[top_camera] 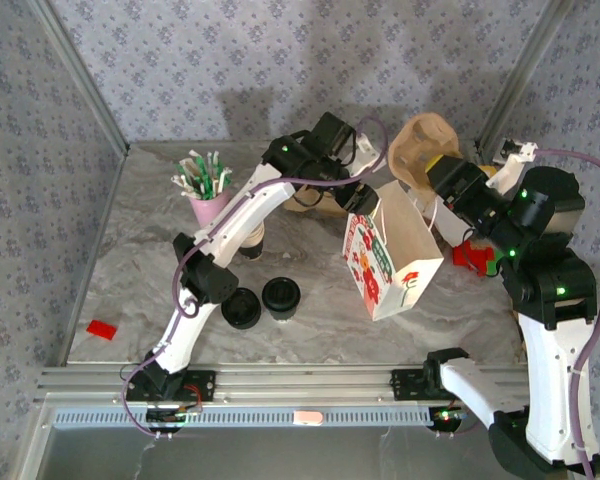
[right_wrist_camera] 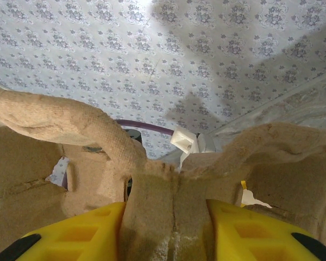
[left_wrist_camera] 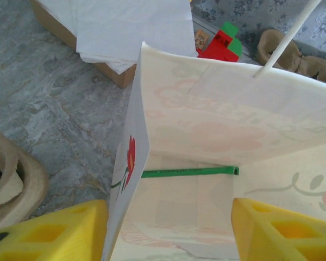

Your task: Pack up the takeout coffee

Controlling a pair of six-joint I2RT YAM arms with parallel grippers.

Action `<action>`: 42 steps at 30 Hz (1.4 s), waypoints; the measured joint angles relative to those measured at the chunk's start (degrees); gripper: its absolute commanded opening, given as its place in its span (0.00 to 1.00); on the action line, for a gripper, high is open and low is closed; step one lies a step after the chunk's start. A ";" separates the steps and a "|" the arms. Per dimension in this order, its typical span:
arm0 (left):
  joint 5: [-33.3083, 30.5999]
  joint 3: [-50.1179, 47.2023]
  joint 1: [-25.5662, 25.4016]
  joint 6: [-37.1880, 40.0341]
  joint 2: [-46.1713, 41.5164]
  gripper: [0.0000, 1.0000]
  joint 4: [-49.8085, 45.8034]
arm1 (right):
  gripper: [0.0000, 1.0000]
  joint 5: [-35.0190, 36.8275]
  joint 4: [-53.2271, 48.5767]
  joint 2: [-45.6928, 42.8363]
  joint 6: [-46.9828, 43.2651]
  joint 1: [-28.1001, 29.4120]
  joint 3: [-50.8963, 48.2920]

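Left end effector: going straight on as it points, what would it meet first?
Likely the open paper bag: it points into the mouth, toward a green stick at the bottom, though the bag's side wall may catch first.

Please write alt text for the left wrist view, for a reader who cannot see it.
Looking down into an open white paper bag with a green stick lying across its bottom. The left tool's yellow fingers stand apart at the lower edge, the bag's left wall between them. Behind the bag: napkins and a red-green block.
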 measured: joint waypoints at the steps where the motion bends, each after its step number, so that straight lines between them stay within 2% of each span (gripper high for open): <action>1: 0.20 -0.17 0.02 -0.02 0.00 0.46 0.00 | 0.41 0.00 0.00 0.02 0.00 0.00 0.00; 3: 0.37 -0.33 0.17 -0.28 0.00 0.31 0.00 | 0.41 0.00 0.00 0.02 0.00 0.00 0.00; 5: 0.33 -0.33 0.39 -0.44 0.00 0.21 0.04 | 0.41 0.00 0.00 0.04 0.00 0.00 0.00; 13: -2.05 -0.33 1.03 -4.24 -0.02 0.06 0.22 | 0.41 -0.02 0.00 0.07 0.00 0.00 0.00; 18: -6.21 -1.14 1.03 -8.85 -1.29 0.07 0.04 | 0.41 -0.02 0.02 0.42 0.00 0.00 0.00; 25: -13.77 -7.28 1.03 -18.99 -7.34 0.10 -0.07 | 0.41 -0.15 0.20 0.52 0.00 -0.17 -0.74; 27: -15.32 -10.10 0.98 -21.81 -9.92 0.15 0.33 | 0.41 -0.44 0.28 0.52 0.02 -0.17 -1.09; 30: -17.70 -14.62 0.42 -25.14 -13.62 0.16 0.72 | 0.41 -0.50 0.42 0.50 0.02 -0.17 -1.51; 39: -21.27 -32.83 -2.25 -35.47 -23.91 0.15 8.63 | 0.41 -1.25 0.46 0.24 0.02 -0.17 -1.95; 42: -22.01 -35.10 -2.25 -38.38 -25.31 0.16 10.84 | 0.40 -1.55 0.44 0.24 0.02 -0.17 -1.95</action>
